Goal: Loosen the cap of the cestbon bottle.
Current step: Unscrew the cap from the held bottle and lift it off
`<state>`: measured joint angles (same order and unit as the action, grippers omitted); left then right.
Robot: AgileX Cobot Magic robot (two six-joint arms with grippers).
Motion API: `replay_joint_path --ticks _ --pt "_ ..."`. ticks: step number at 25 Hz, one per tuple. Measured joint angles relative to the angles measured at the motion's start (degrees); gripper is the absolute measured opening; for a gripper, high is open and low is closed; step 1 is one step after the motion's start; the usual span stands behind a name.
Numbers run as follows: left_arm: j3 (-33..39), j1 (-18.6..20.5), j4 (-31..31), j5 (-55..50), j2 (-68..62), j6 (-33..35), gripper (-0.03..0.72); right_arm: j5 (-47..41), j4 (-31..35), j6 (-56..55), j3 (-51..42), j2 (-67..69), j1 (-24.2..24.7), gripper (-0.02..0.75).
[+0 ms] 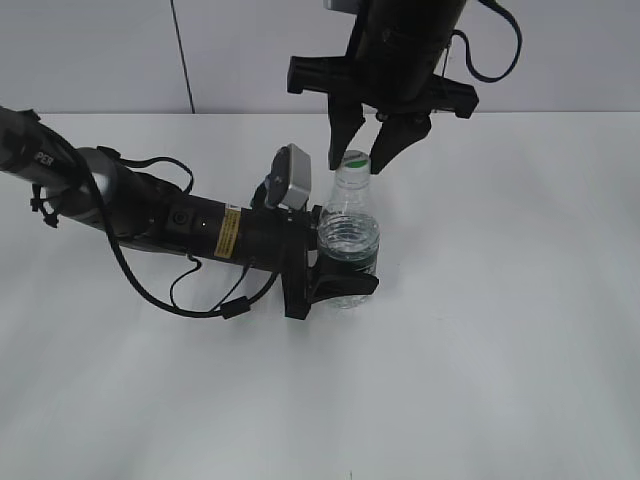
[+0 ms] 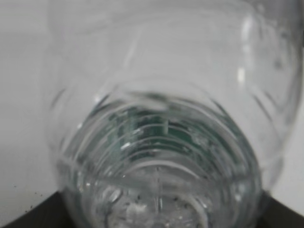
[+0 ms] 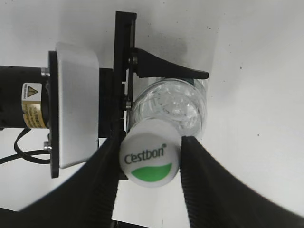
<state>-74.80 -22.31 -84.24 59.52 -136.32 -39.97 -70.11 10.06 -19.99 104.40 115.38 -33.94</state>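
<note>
The cap (image 3: 149,159) sits between the right pincer's (image 3: 150,156) fingers.

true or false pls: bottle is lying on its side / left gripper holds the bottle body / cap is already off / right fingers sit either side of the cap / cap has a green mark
1. The bottle is lying on its side. False: it stands upright on the table.
2. The left gripper holds the bottle's body. True.
3. The cap is already off. False: it sits on the neck.
4. The right gripper has a finger on each side of the cap. True.
5. The cap has a green mark on top. True.
</note>
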Motion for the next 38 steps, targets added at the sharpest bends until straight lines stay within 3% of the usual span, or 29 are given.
replay_joint_path --ticks 13,30,38 --pt "0.0 0.0 0.05 0.0 0.0 -0.19 0.411 0.0 -0.22 4.86 0.0 0.0 0.0 0.292" --pt "0.0 0.0 -0.06 0.0 0.0 -0.14 0.411 0.0 -0.16 46.4 0.06 0.0 0.0 0.291" --pt "0.0 0.0 -0.36 0.0 0.0 -0.08 0.411 0.0 -0.05 60.83 0.17 0.0 0.0 0.291"
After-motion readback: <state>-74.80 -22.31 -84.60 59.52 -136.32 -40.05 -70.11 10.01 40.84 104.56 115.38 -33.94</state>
